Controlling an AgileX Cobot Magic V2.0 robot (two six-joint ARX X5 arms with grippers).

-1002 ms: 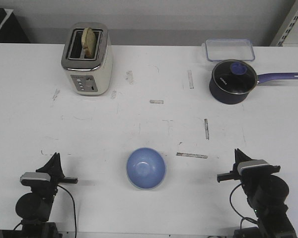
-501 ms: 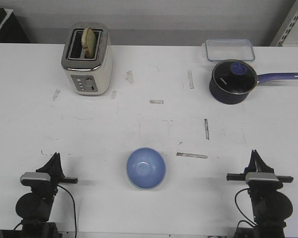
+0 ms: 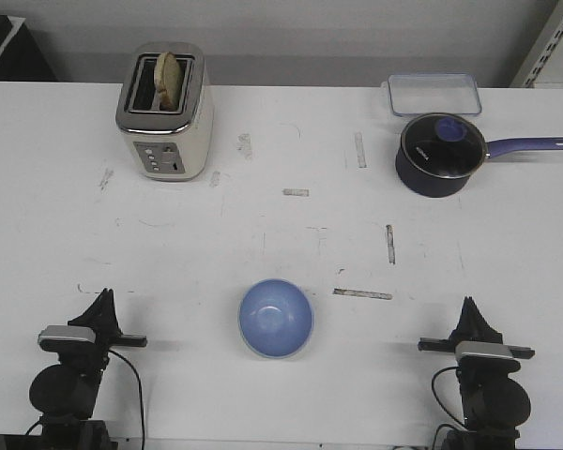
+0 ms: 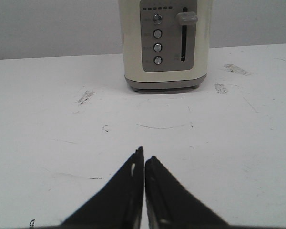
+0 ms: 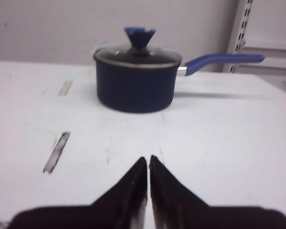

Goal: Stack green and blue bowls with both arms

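The light blue bowl point(image 3: 276, 319) stands upright on the white table point(image 3: 281, 234), near the front edge between my two arms. No green bowl shows on its own in any view. My left gripper point(image 3: 103, 296) rests shut and empty at the front left, well apart from the bowl; its closed tips show in the left wrist view point(image 4: 144, 155). My right gripper point(image 3: 469, 304) rests shut and empty at the front right, also apart from the bowl; its tips are together in the right wrist view point(image 5: 148, 159).
A cream toaster point(image 3: 164, 112) with a bread slice stands at the back left, and faces the left wrist camera point(image 4: 164, 45). A dark navy saucepan point(image 3: 438, 155) with glass lid and a clear container point(image 3: 434, 94) sit at the back right; the pan also shows in the right wrist view point(image 5: 136, 81).
My right arm has swung round and settled lower at the front right, its gripper now pointing straight ahead. The left arm and the blue bowl have not moved.
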